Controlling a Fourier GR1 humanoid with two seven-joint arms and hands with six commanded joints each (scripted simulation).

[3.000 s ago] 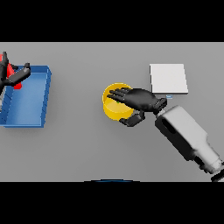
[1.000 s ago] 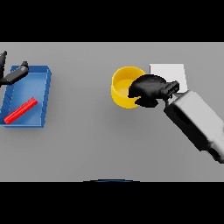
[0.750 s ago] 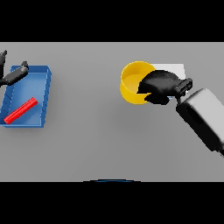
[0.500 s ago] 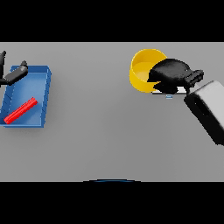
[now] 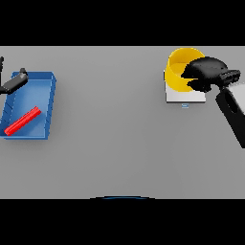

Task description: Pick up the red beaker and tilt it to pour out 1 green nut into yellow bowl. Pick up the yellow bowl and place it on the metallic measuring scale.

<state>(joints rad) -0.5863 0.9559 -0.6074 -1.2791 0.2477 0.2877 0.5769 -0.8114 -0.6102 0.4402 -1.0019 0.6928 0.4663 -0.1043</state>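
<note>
The yellow bowl [image 5: 178, 70] is over the pale metallic scale [image 5: 178, 95] at the upper right, covering most of its top. My right hand [image 5: 206, 72] has its fingers curled over the bowl's right rim. Whether the bowl rests on the scale or is held just above it cannot be told. The red beaker [image 5: 22, 121] lies on its side inside the blue tray [image 5: 47, 110] at the left. My left hand [image 5: 13, 82] shows at the left edge above the tray, with only some fingers visible. No green nut can be made out.
The blue tray stands near the table's left edge. The grey tabletop [image 5: 110, 134] stretches between the tray and the scale.
My right hand has carried the yellow bowl to the right and farther away, from beside the scale to over it. The left hand has let go of the red beaker, which now lies in the tray.
</note>
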